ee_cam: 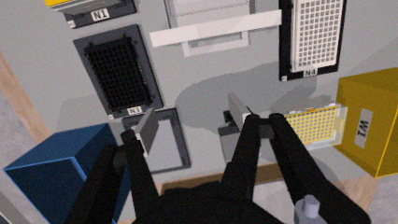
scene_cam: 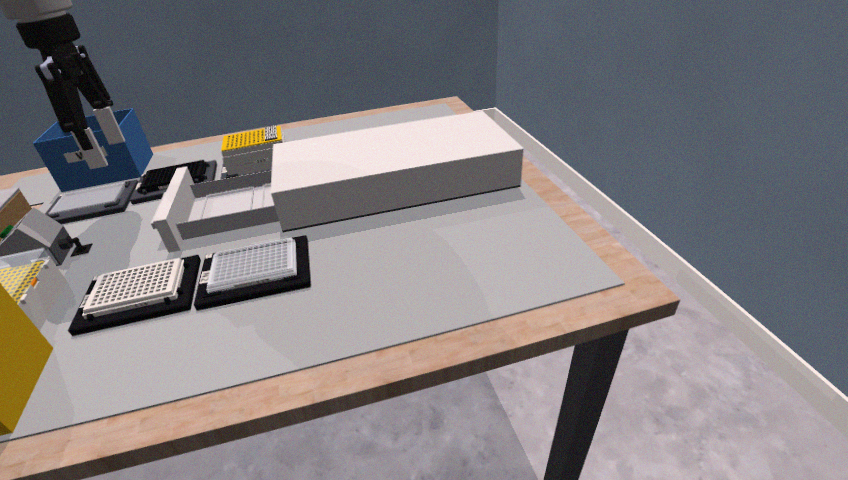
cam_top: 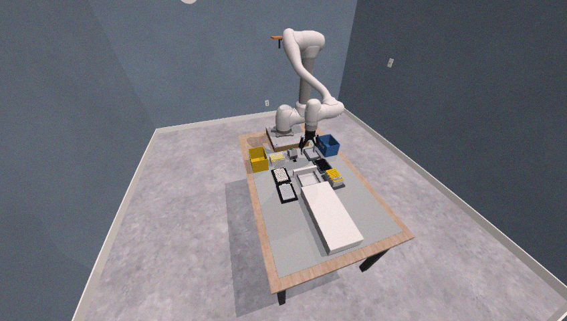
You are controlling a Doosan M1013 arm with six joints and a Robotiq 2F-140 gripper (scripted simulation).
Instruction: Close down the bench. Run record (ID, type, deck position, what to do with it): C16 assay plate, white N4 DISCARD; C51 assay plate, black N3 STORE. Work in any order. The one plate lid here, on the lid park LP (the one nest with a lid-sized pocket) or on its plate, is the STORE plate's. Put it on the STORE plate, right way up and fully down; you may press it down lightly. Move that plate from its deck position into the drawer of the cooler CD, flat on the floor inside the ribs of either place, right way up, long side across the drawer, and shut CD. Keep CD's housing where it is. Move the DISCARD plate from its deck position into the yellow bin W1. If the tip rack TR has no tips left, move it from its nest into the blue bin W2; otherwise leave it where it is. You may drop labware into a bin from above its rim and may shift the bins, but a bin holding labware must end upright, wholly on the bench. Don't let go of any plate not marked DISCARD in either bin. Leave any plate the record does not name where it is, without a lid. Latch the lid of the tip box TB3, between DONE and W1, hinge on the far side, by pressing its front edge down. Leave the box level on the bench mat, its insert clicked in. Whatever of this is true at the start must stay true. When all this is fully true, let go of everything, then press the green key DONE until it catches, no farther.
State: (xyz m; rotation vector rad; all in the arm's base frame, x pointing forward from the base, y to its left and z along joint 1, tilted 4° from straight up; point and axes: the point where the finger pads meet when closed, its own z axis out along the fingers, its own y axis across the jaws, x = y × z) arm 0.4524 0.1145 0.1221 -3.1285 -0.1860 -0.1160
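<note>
Wood-edged counter [scene_cam: 535,333] with grey mat, blue walls. Jaws spread, empty, upper left over the lid [scene_cam: 89,197], apparently in its park. Black plate [ee_cam: 119,74] at N3; white plate [ee_cam: 317,33] at N4.

yellow bin [scene_cam: 17,356] cropped at left edge (exterior view), labels unreadable from top

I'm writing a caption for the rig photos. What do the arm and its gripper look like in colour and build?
The arm is smooth, glossy off-white, made of rounded tubular links with bulbous joints, on a pale square base plate. A small orange thing behind it shows near its upper joint. The gripper is matte black with two long linkage fingers ending in flat grey pads. No cables or markings are visible.
</note>
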